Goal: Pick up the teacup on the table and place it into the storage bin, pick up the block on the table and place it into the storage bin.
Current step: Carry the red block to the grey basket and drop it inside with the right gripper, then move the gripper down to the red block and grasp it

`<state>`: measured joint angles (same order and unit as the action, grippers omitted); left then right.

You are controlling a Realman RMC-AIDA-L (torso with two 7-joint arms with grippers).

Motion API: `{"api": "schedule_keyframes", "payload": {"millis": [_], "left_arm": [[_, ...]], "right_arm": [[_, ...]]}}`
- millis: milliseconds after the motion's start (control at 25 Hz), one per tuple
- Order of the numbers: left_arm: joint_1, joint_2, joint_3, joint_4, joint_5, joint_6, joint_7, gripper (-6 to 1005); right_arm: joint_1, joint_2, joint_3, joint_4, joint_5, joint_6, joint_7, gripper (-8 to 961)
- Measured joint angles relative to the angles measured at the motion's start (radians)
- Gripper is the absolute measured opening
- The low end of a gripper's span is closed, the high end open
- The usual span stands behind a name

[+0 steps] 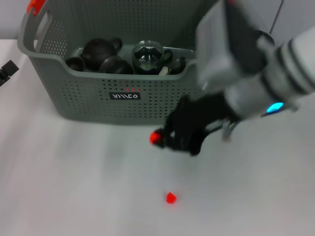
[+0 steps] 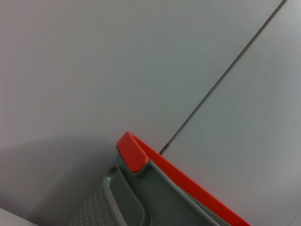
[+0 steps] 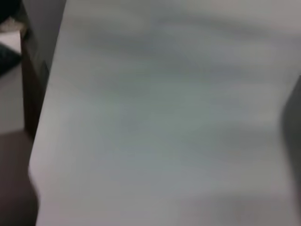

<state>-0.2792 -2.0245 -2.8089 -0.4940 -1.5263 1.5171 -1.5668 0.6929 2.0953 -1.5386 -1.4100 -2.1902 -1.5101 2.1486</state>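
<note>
Item one — storage bin (image 1: 93, 101): grey-green perforated basket at the far side of the table (image 1: 74, 187), orange clip (image 1: 35, 5) at its handle, black label (image 1: 124, 96) on the near wall; it holds a dark teapot (image 1: 101, 49), dark teacups (image 1: 115, 65) and a glass pitcher (image 1: 147, 56), so I judge the teacup part done. Item two — block (image 1: 171, 198): small, red, alone on the table, well in front of the bin and nearer me than my right gripper. Item three — right gripper (image 1: 165, 138): black, low over the table just before the bin's near wall, a red piece at its tip; whether it is parted or closed I cannot tell, nor whether that red piece is a held thing. Item four — left gripper (image 1: 6, 71): parked at the table's left edge beside the bin. Step in hand, as I judge it: carrying a red piece to the bin, if the one at the tip is indeed held; in that case I should bring it over the near wall, centre it above the opening and only then open the jaws.
</note>
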Motion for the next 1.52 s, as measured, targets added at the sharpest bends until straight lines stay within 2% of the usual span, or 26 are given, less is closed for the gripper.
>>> {"api": "schedule_keyframes", "payload": {"millis": [160, 240, 320, 520, 640, 760, 1000, 1160, 1280, 1400, 1480, 1520], "left_arm": [[-0.002, 0.001, 0.001, 0.000, 0.000, 0.000, -0.002, 921], [-0.004, 0.001, 0.001, 0.000, 0.000, 0.000, -0.002, 920], [-0.006, 0.001, 0.001, 0.000, 0.000, 0.000, -0.002, 920], [-0.007, -0.001, 0.002, 0.000, 0.000, -0.001, -0.002, 920], [-0.006, 0.000, 0.002, 0.000, 0.000, 0.000, -0.002, 920], [-0.001, 0.000, 0.002, 0.000, 0.000, -0.001, -0.002, 920], [-0.001, -0.001, 0.002, 0.000, 0.000, -0.002, -0.001, 921], [-0.003, 0.002, 0.002, 0.009, 0.001, -0.002, 0.000, 921], [-0.003, 0.003, 0.002, 0.011, 0.002, -0.002, 0.000, 921], [-0.003, 0.003, 0.002, 0.011, 0.002, -0.001, -0.001, 921], [-0.003, 0.003, 0.002, 0.011, 0.002, -0.002, -0.001, 921], [-0.005, 0.004, 0.002, 0.011, 0.002, -0.003, -0.002, 921]], "right_arm": [[0.039, 0.002, 0.217, -0.121, 0.045, -0.098, 0.058, 175], [0.062, 0.001, 0.297, -0.143, 0.065, -0.071, 0.101, 178], [0.082, 0.002, 0.344, -0.119, 0.069, 0.016, 0.153, 181], [0.151, -0.008, 0.378, 0.106, 0.018, 0.310, 0.222, 189], [0.231, -0.027, 0.380, 0.290, -0.029, 0.390, 0.213, 193], [0.303, -0.037, 0.391, 0.428, -0.077, 0.424, 0.204, 198], [0.345, -0.022, 0.384, 0.495, -0.168, 0.439, 0.204, 207], [0.324, -0.007, 0.383, 0.416, -0.202, 0.405, 0.205, 213], [0.274, 0.002, 0.385, 0.289, -0.186, 0.331, 0.213, 324], [0.215, 0.003, 0.378, 0.161, -0.142, 0.196, 0.212, 434], [0.179, 0.001, 0.367, 0.100, -0.111, 0.074, 0.188, 683], [0.161, 0.000, 0.357, 0.080, -0.101, 0.002, 0.160, 703]]}}
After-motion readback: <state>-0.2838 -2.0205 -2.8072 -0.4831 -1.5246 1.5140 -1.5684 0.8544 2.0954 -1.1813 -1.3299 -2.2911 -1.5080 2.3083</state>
